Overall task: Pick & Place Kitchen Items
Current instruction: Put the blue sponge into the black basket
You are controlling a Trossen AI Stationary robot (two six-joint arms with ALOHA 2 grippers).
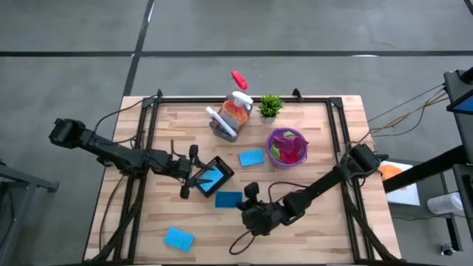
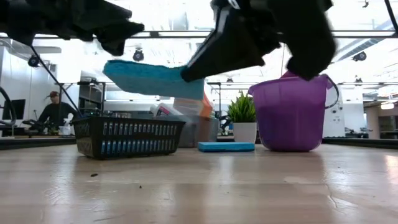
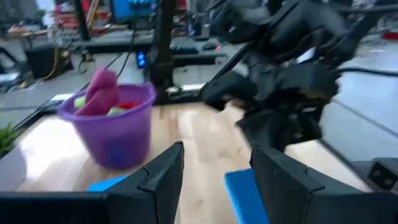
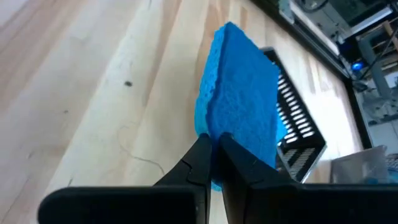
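My right gripper is shut on a blue sponge, held above the table in the low view. My left gripper is open and hovers at the left end of a black basket, above its rim in the low view. Something blue lies in the basket. Two more blue sponges lie flat on the table, one mid-table and one near the front left. A purple bucket holds green, magenta and red cloths. An orange spray bottle sits in a grey holder. My right gripper pinches one end of the sponge between its two fingers, across its two broad faces. The fingers come slanting from the table's near right. The sponge sticks out past the fingertips, lifted clear of the table, its free end toward the basket.
A small potted plant stands at the back beside the grey holder. A red item lies beyond the table's far edge. A black frame rail runs along the table's sides. A person sits far behind the table.
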